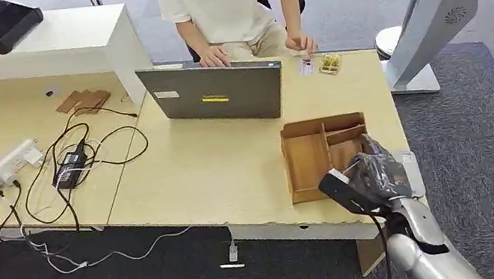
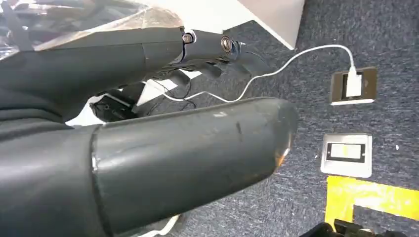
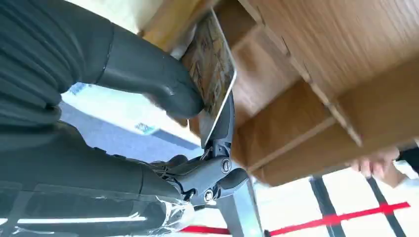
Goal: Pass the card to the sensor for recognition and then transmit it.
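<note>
Clearly right hand pinches card beside wooden box.

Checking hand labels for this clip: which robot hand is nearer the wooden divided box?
Right. The right robot hand is at the wooden box's near corner, pinching the card beside its compartments. The left robot hand hangs low over the carpet, away from the box.

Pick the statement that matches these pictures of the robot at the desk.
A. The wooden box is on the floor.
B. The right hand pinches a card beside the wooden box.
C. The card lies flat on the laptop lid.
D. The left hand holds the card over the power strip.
B: in the right wrist view the right hand pinches the card between thumb and finger, close beside the wooden box standing on the desk.
</note>
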You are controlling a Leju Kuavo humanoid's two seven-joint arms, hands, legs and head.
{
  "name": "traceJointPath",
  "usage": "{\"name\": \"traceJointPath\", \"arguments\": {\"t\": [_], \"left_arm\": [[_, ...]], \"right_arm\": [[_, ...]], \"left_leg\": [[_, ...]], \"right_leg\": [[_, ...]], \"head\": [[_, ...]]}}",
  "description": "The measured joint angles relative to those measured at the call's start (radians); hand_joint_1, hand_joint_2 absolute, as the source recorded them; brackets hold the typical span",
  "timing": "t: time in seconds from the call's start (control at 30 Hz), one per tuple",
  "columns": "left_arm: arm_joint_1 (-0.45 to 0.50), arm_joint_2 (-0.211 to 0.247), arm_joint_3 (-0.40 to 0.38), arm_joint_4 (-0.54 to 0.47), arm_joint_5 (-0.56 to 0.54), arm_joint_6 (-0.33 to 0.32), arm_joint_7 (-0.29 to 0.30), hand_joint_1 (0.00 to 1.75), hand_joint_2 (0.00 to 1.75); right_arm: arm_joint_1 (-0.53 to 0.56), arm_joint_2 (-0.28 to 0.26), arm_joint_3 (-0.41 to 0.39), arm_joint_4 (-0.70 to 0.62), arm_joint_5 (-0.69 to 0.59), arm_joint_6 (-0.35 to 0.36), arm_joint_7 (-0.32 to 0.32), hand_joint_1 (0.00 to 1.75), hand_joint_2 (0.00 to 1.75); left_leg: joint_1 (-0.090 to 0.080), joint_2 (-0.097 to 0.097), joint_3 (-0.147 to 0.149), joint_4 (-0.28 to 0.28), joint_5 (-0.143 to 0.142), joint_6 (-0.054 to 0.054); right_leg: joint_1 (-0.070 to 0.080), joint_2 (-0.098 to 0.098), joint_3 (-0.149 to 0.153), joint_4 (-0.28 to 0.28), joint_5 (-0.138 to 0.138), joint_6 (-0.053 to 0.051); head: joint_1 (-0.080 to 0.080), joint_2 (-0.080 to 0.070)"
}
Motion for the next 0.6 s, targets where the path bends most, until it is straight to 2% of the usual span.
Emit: {"name": "traceJointPath", "arguments": {"t": [0.2, 0.6], "left_arm": [[-0.001, 0.0, 0.0, 0.0, -0.013, -0.003, -0.014, 0.0, 0.0], [-0.003, 0.0, -0.001, 0.0, -0.042, -0.002, -0.027, 0.0, 0.0]], "right_arm": [[-0.017, -0.002, -0.02, -0.047, 0.0, -0.078, -0.002, 1.75, 1.75], [-0.096, -0.021, -0.062, -0.152, -0.007, -0.099, 0.016, 1.75, 1.75]], "left_leg": [[0.0, 0.0, 0.0, 0.0, 0.0, 0.0], [-0.001, 0.0, 0.0, 0.0, 0.0, 0.0]], "right_leg": [[0.0, 0.0, 0.0, 0.0, 0.0, 0.0], [0.0, 0.0, 0.0, 0.0, 0.0, 0.0]], "head": [[0.0, 0.0], [0.0, 0.0]]}}
